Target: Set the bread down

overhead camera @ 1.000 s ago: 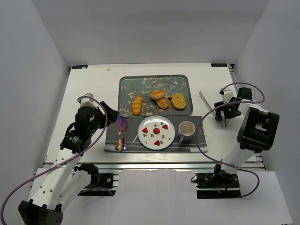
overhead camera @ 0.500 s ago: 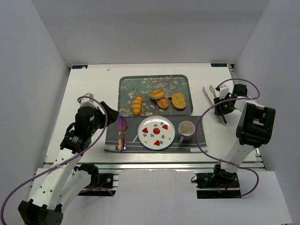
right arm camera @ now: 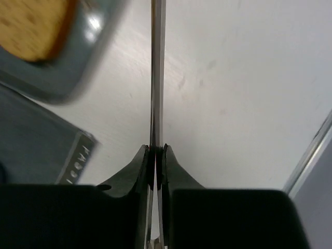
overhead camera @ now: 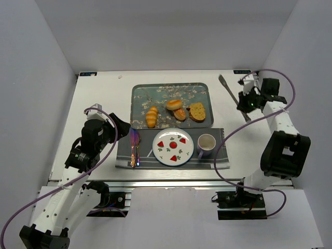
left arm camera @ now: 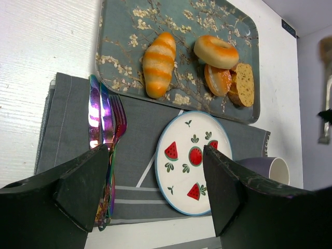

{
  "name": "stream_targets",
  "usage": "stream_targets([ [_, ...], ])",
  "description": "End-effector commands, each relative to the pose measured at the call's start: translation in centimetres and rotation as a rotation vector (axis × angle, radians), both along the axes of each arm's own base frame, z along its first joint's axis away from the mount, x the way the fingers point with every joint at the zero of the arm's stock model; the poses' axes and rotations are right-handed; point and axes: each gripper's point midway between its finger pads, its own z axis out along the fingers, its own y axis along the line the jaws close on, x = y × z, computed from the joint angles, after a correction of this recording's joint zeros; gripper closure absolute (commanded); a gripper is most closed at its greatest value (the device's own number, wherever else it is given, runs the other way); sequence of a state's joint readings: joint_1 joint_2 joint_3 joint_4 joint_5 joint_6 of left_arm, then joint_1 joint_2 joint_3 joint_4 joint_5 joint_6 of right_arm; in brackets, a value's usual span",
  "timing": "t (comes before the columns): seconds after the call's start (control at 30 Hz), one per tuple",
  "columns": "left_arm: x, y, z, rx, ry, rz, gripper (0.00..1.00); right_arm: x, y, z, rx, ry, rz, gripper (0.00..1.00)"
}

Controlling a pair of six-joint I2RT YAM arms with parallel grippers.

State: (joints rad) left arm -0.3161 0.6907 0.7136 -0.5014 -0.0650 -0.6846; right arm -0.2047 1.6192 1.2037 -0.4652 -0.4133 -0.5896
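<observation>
white surface (overhead camera: 104,98) with a blue floral tray (left arm camera: 111,31) at the back. in front of the tray there's a grey placemat (left arm camera: 67,135) carrying a watermelon-print plate (left arm camera: 176,187), a mug (overhead camera: 206,143) and shiny rainbow cutlery (left arm camera: 104,119).

the bread (left arm camera: 216,51) is on the tray, about in the middle. it lies pretty much flat with its pale centre facing up. it's a ring, so no real long axis, though from the top it looks a touch wider left to right. it's touching the orange bun (left arm camera: 218,80) just in front, with the toast slice (left arm camera: 244,85) to the right and the stripy roll (left arm camera: 158,65) well off to the left.

left gripper (left arm camera: 155,155) hangs over the placemat's left end, fingers spread wide and gripping nothing. right gripper (right arm camera: 156,150) is out past the tray's right edge, fingers clenched on a thin metal utensil (overhead camera: 228,88) that points away toward the back.

the placemat's corner tag (right arm camera: 78,155) has lettering, but it's too blurry to read.
</observation>
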Motion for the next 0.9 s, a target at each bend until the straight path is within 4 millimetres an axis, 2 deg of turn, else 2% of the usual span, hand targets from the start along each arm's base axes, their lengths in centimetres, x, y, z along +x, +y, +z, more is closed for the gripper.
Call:
stream_targets([
  [0.0, 0.2, 0.2, 1.3, -0.012, -0.027, 0.017, 0.18, -0.1, 6.6, 7.6, 0.047, -0.162, 0.210, 0.87],
  [0.17, 0.0, 0.2, 1.8, -0.017, -0.031, 0.014, 0.18, -1.3, 14.7, 10.2, 0.046, -0.228, 0.390, 0.67],
  [0.37, -0.8, 0.6, 2.3, -0.029, -0.046, 0.030, 0.18, -1.9, 19.6, 10.9, 0.075, -0.210, 0.487, 0.64],
  [0.57, -1.3, 0.9, 2.1, -0.038, -0.042, 0.041, 0.18, -2.5, 21.9, 10.2, -0.009, -0.226, 0.573, 0.58],
  [0.87, -1.4, 1.0, 2.2, -0.035, -0.043, 0.045, 0.18, -3.0, 23.2, 8.5, -0.139, -0.260, 0.634, 0.52],
])
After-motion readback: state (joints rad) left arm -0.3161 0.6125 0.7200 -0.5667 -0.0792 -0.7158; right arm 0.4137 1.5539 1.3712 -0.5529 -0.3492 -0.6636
